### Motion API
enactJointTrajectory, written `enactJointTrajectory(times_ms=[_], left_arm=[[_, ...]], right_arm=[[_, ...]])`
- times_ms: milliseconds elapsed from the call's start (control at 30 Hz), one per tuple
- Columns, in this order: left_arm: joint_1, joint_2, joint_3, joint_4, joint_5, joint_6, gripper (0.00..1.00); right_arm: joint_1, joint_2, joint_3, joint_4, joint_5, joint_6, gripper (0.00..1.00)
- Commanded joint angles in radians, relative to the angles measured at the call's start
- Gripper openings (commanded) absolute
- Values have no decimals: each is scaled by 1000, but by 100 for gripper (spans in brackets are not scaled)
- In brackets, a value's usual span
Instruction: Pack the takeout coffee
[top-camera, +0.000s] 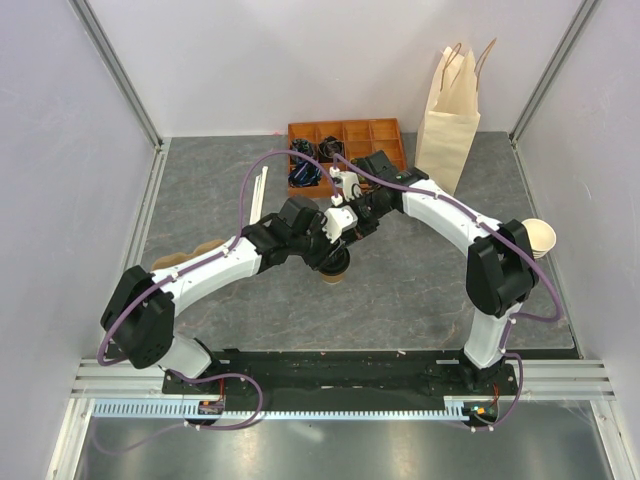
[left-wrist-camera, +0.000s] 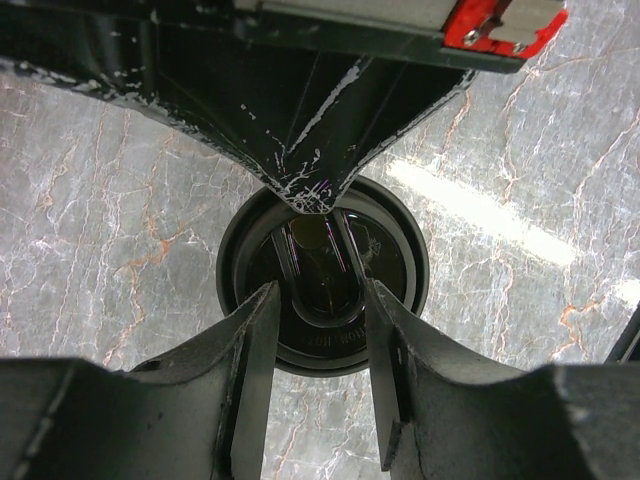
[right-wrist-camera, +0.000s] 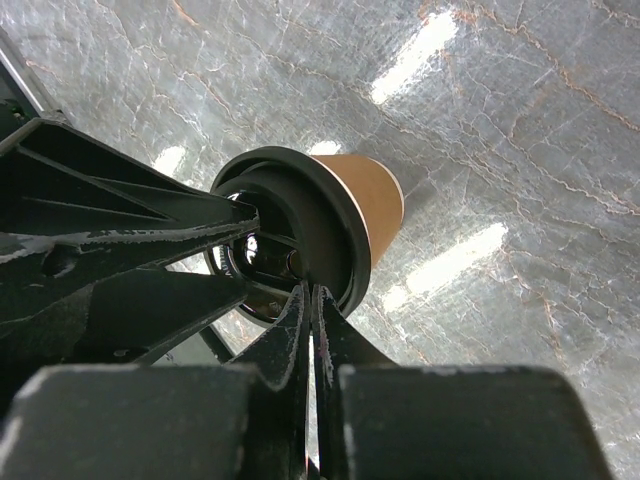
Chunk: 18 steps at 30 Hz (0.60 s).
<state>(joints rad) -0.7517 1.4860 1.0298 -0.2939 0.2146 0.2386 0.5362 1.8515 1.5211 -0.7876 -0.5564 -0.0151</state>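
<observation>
**Hovering over the coffee, with the bag far behind on the right**

I see the takeout coffee (top-camera: 335, 272), a small tan kraft-paper cup with a round black plastic lid (left-wrist-camera: 395, 260). It stands in the middle of the grey marble-patterned surface (top-camera: 420, 290), just where my two arms meet. Its long axis seems upright, with the lid on top.

My left pincer (left-wrist-camera: 320, 295) is about half apart, directly above the lid. It clasps nothing that I can see, and I cannot tell if it touches. My right pincer (right-wrist-camera: 310, 290) is fully closed on nothing, with its joined tips at the rim of the lid.

A tall cream paper bag (top-camera: 447, 120) stands at the far right, well apart from the cup. I judge that the right arm is nearer to this bag. The carry would therefore go away from me and to the right, once a pincer has come around the side of the cup.
</observation>
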Motion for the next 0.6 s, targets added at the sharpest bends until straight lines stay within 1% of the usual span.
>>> enactJointTrajectory(times_ms=[0, 133, 267, 300, 433, 567], left_arm=[[2, 25, -27, -14, 19, 25, 46], [2, 30, -16, -13, 17, 25, 46], [2, 14, 10, -24, 19, 24, 49], [2, 10, 19, -37, 25, 21, 51], [2, -12, 85, -73, 45, 10, 54], [2, -30, 125, -105, 58, -2, 57]], right_arm=[[11, 48, -58, -19, 105, -39, 4], [7, 25, -26, -42, 87, -39, 7], [1, -14, 11, -47, 44, -29, 19], [1, -21, 28, -48, 35, -26, 20], [-8, -47, 60, -47, -2, -10, 26], [-16, -58, 70, -45, -28, 3, 28]])
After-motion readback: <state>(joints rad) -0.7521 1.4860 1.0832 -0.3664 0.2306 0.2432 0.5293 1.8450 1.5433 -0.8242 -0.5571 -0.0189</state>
